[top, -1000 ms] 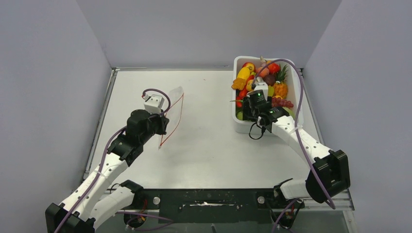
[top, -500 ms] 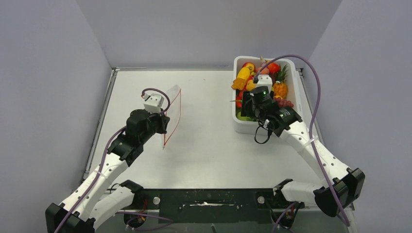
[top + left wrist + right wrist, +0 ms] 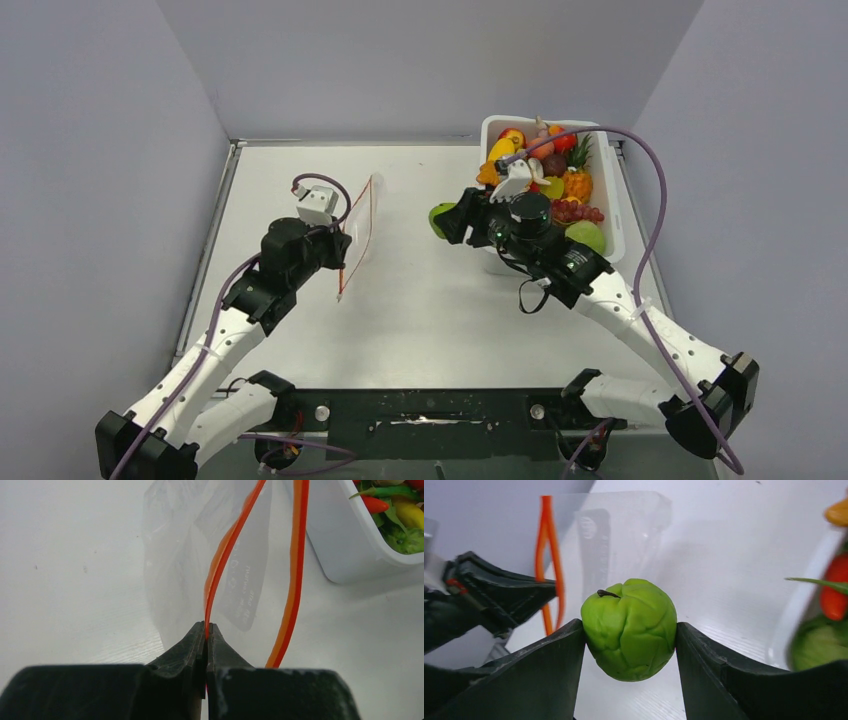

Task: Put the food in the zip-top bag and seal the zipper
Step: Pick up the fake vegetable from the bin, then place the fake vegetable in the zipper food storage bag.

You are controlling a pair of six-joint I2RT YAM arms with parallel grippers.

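Green fruit inside the right claw.

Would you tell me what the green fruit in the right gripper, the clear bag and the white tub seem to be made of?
The green fruit looks like moulded plastic or rubber: soft sheen, pressed-in creases. The clear bag is thin plastic film: crinkled, see-through. The white tub seems rigid opaque plastic: smooth, evenly white walls.

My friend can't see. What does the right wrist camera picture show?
The right pincer grips a lumpy green fruit between its two black fingers, above the white table. Behind it, the left pincer holds a clear bag by its orange zipper, the mouth slightly open.
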